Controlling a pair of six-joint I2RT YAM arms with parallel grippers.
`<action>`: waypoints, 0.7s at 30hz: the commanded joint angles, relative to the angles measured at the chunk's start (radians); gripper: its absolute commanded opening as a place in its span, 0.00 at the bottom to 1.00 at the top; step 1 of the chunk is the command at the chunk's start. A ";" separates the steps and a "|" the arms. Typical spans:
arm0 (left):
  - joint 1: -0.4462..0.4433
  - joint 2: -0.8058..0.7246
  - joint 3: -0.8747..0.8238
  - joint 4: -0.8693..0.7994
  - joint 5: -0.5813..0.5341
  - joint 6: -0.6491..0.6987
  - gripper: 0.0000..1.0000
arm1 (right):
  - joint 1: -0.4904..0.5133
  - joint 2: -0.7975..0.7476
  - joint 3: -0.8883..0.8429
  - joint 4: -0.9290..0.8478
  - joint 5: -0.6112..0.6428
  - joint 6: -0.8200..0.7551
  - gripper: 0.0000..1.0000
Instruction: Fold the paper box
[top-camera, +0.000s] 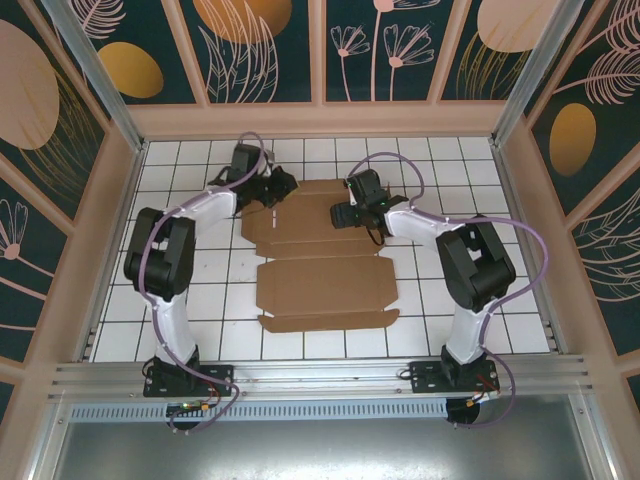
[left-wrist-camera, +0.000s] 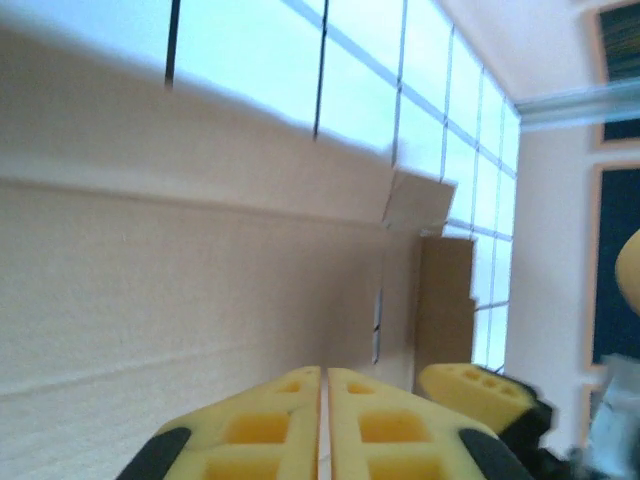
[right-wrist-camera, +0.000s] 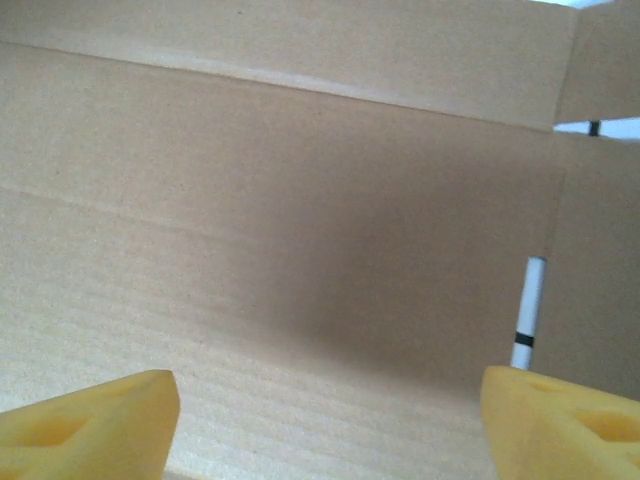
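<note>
The flat brown cardboard paper box (top-camera: 325, 275) is lying mid-frame, its long axis running top to bottom. Flanking its upper end, equally near, the left gripper (top-camera: 283, 190) is sitting pinched together and the right gripper (top-camera: 342, 213) is gaping wide.

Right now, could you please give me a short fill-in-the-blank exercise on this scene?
The box is ____ in colour.
The left claw is ____.
The right claw, over the box, is ____.
The table is tiled in ____.
Missing words: brown; shut; open; white.
</note>
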 joint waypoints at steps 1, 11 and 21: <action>0.041 -0.064 0.021 -0.147 -0.081 0.091 0.16 | 0.039 0.070 0.066 -0.010 0.023 -0.029 0.81; 0.142 -0.163 -0.106 -0.149 -0.140 0.098 0.35 | 0.072 0.216 0.166 -0.078 0.097 -0.009 0.86; 0.150 -0.186 -0.071 -0.266 -0.296 0.199 0.58 | 0.088 0.286 0.120 -0.100 0.129 0.008 0.83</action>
